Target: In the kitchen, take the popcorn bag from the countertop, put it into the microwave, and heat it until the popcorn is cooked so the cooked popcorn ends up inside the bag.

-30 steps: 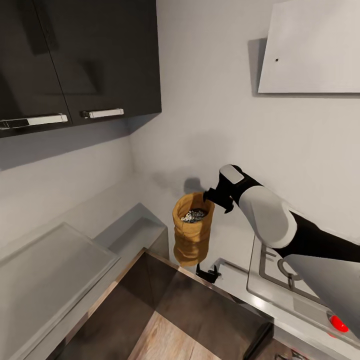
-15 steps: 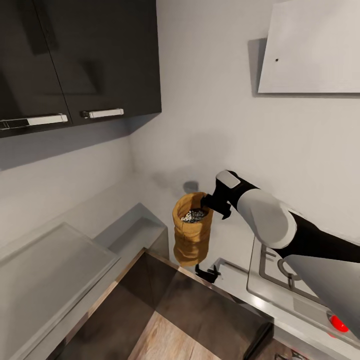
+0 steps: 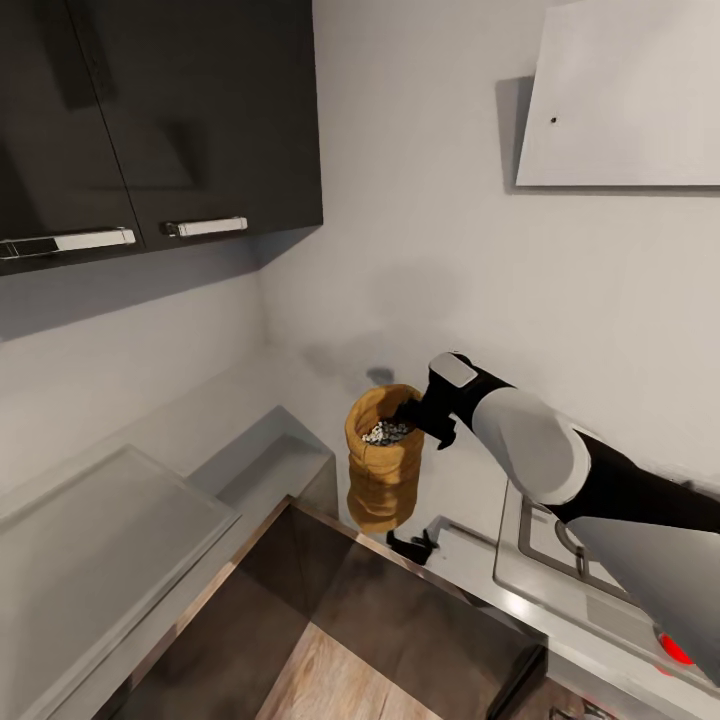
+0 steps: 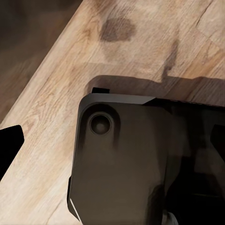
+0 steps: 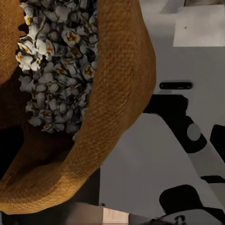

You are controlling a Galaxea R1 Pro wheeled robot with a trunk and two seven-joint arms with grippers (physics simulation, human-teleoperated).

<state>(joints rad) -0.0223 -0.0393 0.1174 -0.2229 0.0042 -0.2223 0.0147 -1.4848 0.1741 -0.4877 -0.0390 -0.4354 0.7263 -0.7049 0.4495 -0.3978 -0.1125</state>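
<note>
The popcorn bag (image 3: 383,475) is a golden-brown sack standing upright near the wall corner, between the grey countertop (image 3: 268,462) and the hob. Whitish popcorn (image 3: 386,432) fills its top and shows close up (image 5: 56,70) inside the bag's rolled rim (image 5: 122,93). My right gripper (image 3: 418,420) is open at the rim's right side, with one finger over the popcorn and the other outside the bag. My left gripper (image 4: 112,145) hangs over the wood floor, with one black fingertip (image 4: 9,140) at the picture's edge. The microwave is out of view.
Dark glossy wall cabinets (image 3: 160,120) hang at the upper left and a white hood (image 3: 620,100) at the upper right. The hob (image 3: 560,550) with a red knob (image 3: 678,648) lies under my right arm. The small black shadow of my right gripper lies below the bag. My dark base (image 4: 140,159) stands on the floor.
My right gripper has moved slightly left and down at the bag's rim. The bag has stayed where it was.
</note>
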